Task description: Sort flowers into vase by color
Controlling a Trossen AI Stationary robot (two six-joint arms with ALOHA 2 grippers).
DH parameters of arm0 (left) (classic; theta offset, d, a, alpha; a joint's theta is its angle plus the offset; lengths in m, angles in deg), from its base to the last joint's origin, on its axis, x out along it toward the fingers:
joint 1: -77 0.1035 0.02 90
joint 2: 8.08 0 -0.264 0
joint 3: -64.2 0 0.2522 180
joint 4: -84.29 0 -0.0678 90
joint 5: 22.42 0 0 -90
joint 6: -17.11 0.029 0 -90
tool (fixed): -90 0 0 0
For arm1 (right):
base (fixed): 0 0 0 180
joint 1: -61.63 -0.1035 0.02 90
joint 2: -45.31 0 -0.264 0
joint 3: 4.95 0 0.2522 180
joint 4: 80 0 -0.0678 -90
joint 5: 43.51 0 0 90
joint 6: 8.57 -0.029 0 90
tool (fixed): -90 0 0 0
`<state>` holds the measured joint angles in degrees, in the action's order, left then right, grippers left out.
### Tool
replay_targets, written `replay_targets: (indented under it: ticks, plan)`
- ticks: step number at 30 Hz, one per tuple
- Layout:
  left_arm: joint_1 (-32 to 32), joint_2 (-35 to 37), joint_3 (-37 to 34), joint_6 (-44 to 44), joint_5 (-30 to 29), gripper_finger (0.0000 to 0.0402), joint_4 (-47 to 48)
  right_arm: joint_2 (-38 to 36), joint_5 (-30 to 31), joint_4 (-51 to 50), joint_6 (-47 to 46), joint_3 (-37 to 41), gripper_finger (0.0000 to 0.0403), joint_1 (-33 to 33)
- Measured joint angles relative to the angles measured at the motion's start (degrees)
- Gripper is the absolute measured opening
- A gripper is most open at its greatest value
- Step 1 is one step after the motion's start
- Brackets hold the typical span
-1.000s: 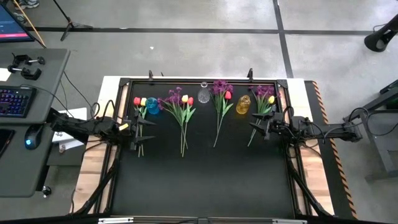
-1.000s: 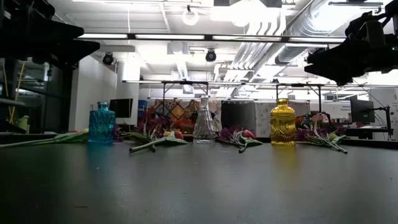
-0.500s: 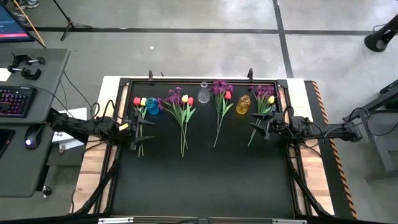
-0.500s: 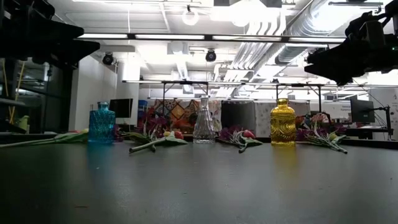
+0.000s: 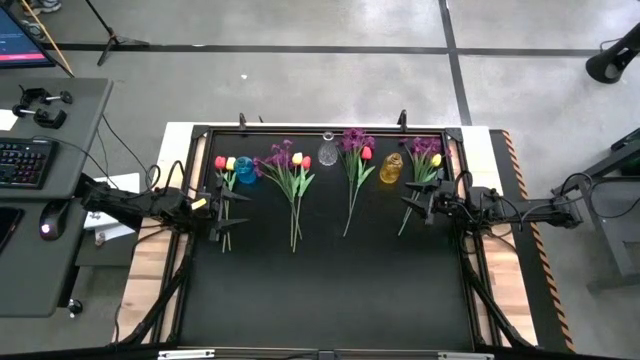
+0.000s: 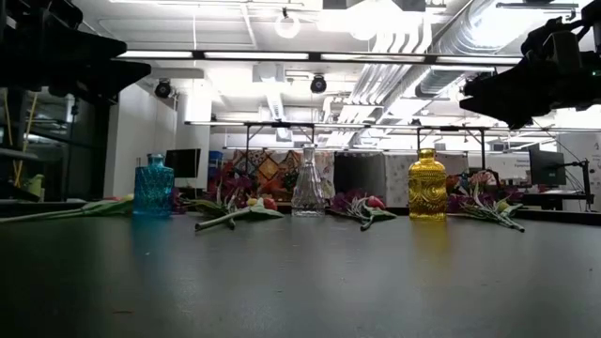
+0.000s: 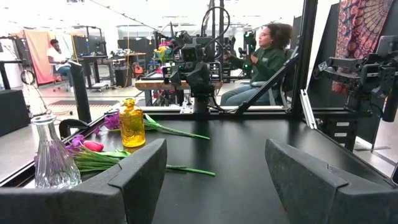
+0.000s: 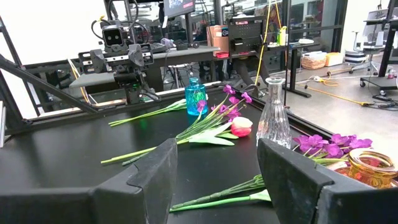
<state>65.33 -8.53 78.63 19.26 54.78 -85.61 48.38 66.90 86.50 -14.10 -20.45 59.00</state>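
Observation:
Four bunches of flowers lie flat on the black table along its far side: red and yellow tulips [image 5: 225,170], purple sprigs with a yellow and a red tulip [image 5: 289,170], purple with a red tulip [image 5: 354,160], and purple with a yellow tulip [image 5: 422,160]. A blue vase [image 5: 245,170], a clear vase [image 5: 328,152] and an amber vase [image 5: 390,168] stand among them. My left gripper [image 5: 222,208] is open and empty at the table's left edge, above the first bunch's stems. My right gripper [image 5: 414,207] is open and empty at the right edge, near the last bunch's stems.
The black table's near half [image 5: 330,290] is bare. A raised frame [image 5: 325,128] runs round the table. Outside it, a desk with a keyboard [image 5: 25,160] stands to the left. People sit in the room beyond [image 7: 261,50].

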Motion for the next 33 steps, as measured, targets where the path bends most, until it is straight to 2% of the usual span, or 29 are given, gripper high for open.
replay_targets:
  ticks: [6, 13, 33]
  plan:
    - [0.01, 0.00, 0.01, 0.09, 0.00, 0.0262, -0.02, 0.00, 0.00, 0.00, 0.00, 0.00, 0.0213, -0.01]
    - [0.01, -0.02, 0.00, 9.27, -0.02, 0.0262, -0.02, 0.00, 0.00, 0.00, 0.00, 0.00, 0.0213, 0.00]
    - [0.00, -0.01, 0.01, 7.41, -0.01, 0.0262, -0.02, 0.00, 0.00, 0.00, 0.00, 0.00, 0.0213, -0.01]
